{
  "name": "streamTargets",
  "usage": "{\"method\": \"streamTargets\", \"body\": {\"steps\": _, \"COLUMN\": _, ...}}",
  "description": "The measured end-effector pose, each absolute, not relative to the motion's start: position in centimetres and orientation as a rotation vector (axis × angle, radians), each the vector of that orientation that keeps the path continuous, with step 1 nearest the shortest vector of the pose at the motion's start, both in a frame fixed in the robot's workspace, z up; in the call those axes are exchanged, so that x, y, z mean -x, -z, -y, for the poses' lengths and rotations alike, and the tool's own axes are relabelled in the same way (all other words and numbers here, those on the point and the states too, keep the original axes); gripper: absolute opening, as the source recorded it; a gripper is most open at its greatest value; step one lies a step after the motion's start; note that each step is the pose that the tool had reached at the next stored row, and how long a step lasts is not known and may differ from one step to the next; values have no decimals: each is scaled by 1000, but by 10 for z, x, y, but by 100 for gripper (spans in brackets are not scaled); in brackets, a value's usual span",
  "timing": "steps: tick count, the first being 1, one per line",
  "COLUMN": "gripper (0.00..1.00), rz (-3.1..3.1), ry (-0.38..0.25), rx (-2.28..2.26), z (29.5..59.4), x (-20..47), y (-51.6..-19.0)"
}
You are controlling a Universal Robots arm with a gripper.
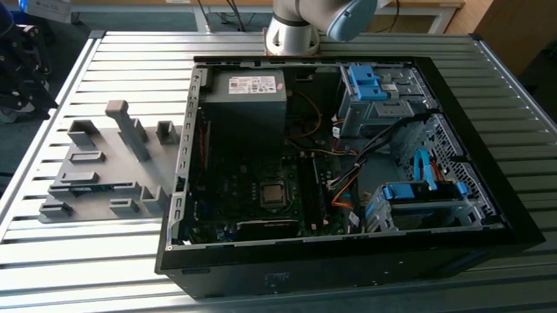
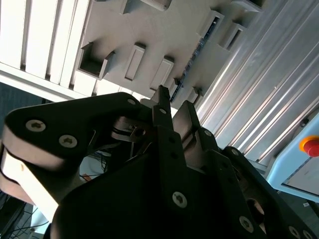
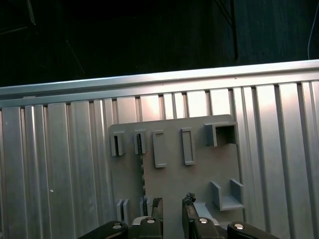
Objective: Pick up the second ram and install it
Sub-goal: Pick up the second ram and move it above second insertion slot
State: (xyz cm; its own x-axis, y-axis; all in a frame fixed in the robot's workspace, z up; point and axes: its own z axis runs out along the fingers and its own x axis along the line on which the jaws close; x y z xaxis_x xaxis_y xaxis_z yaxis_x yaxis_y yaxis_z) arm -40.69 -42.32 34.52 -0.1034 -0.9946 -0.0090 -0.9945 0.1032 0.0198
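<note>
Black two-finger claw: fingers spread, empty, hovering. Below, offset toward one finger: thin blue-green circuit-board strip, the second ram, edge-up in grey plastic fixture plate. Advised: centre gap astride strip, square fingers to its faces, descend straight.

— Where does the fixture plate lie?
— On the slatted table, just beside the computer case, on the exterior view's left.
— And the second ram?
— On edge in the plate's slot, in the first wrist view.
— Behind the case?
— The arm's base, at the table's far side.
</note>
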Motion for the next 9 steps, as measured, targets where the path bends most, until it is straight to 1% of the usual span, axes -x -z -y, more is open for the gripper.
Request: {"method": "streamTargets", "body": {"steps": 9, "gripper": 30, "rz": 2328, "ry": 32, "rx": -2099, "z": 423, "x": 407, "y": -343}}
